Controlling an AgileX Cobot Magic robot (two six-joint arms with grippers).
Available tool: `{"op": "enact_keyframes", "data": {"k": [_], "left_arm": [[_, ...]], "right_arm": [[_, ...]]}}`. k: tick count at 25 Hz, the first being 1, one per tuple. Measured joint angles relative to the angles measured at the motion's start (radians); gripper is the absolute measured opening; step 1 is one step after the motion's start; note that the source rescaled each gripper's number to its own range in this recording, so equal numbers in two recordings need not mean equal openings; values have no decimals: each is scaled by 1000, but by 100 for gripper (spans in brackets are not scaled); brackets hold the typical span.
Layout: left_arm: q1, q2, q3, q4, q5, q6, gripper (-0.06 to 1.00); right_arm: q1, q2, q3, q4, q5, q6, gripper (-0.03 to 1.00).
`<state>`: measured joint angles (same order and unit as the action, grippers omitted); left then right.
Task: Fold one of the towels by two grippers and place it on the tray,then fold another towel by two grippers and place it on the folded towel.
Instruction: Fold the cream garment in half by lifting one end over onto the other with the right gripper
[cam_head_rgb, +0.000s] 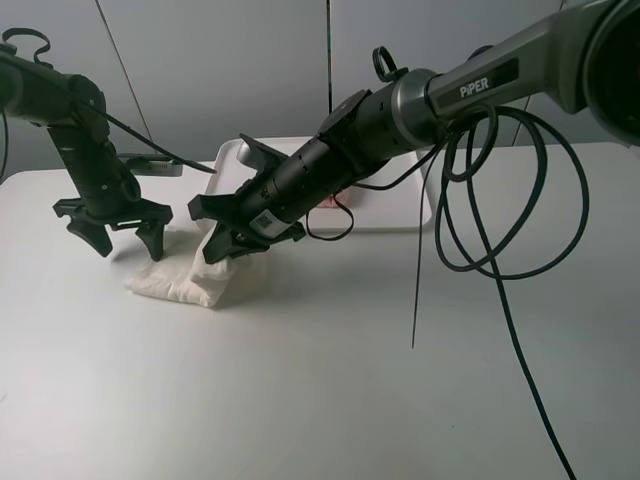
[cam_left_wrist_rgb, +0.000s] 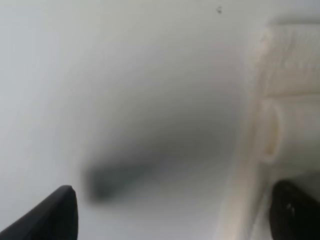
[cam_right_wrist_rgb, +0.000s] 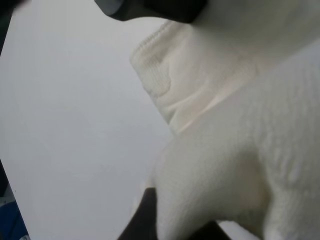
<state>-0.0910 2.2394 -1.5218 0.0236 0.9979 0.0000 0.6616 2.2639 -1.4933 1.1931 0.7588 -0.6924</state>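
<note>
High view, setting: Two dark arms reach over a white table (cam_head_rgb: 330, 400), both working at about 9 o'clock from its middle.
High view, cream-white towel: The cream-white towel (cam_head_rgb: 185, 282) lies bunched on the table at 9 o'clock, clear of the tray, with one end drawn up off the surface.
High view, right claw: The right claw (cam_head_rgb: 222, 252), on the arm lettered PiPER, is clamped tight on that raised end.
High view, left claw: The left claw (cam_head_rgb: 128, 245) hangs spread wide just above the towel's 9 o'clock edge and holds nothing.
High view, tray: The tray (cam_head_rgb: 395, 212) sits at 12 o'clock behind the right arm. A sliver of the pale pink towel (cam_head_rgb: 333, 203) shows on it, mostly hidden.
High view, cables: Black cables (cam_head_rgb: 500, 250) loop down at 3 o'clock.
Left wrist view: The black fingers (cam_left_wrist_rgb: 50, 217) stand far apart, one over bare table and the other by the towel's rolled hem. Nothing is gripped between them.
Right wrist view: Cream terry fills the right of the frame and bulges over a dark finger (cam_right_wrist_rgb: 145, 217). The cloth covers the pinch itself.
</note>
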Motion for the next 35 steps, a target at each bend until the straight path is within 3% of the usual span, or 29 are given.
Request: {"op": "enact_keyframes", "data": {"k": [7, 13, 22, 27, 35], "left_arm": [[0, 11, -6, 0, 2, 0, 98], [0, 11, -6, 0, 0, 10, 98], [0, 11, -6, 0, 0, 7, 98], [0, 11, -6, 0, 0, 7, 98], [0, 11, -6, 0, 0, 7, 98]], "right_arm": [[0, 0, 0, 8, 0, 0, 3], [0, 0, 0, 102, 5, 0, 3], [0, 0, 0, 134, 1, -2, 3], [0, 0, 0, 205, -10, -40, 3], [54, 77, -62, 253, -24, -49, 3]]}}
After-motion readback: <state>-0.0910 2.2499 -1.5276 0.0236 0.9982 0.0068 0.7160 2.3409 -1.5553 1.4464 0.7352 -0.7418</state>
